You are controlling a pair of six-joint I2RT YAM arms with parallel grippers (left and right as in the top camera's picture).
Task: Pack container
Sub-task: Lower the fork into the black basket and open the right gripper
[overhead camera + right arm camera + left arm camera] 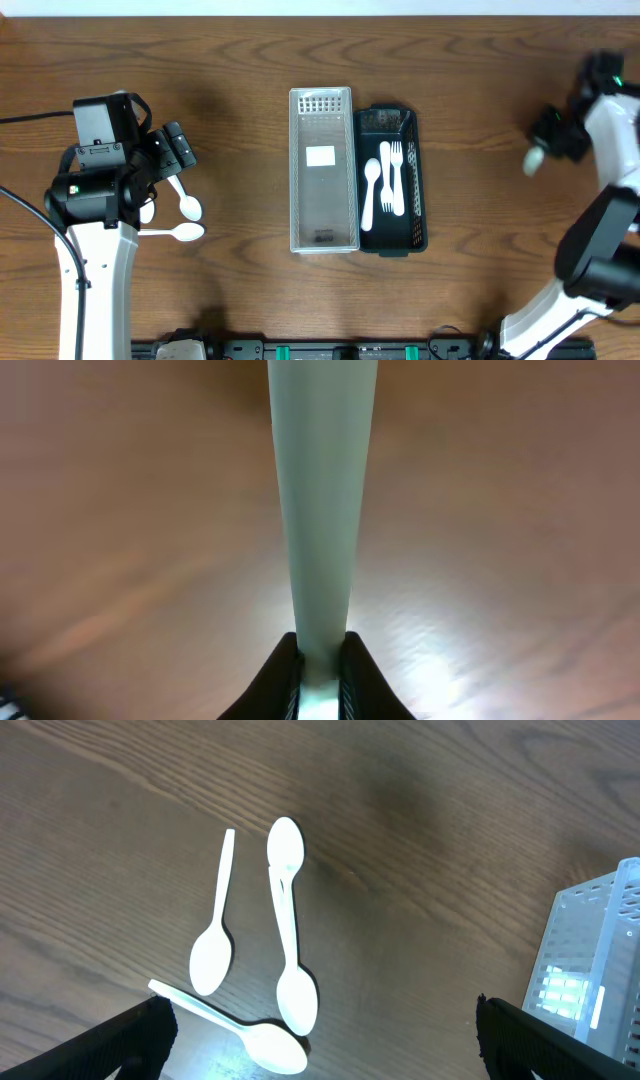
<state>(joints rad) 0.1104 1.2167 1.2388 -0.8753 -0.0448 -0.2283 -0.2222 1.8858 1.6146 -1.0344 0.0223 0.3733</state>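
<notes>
A clear container stands at the table's middle, and its corner shows in the left wrist view. A black tray beside it holds a white spoon and two white forks. Four white spoons lie at the left, also in the left wrist view. My left gripper is open and empty above them. My right gripper is at the far right, shut on the handle of a white plastic utensil with a rounded end.
The clear container has a white label inside. Black cables run at the left edge. The table's front rail runs along the bottom.
</notes>
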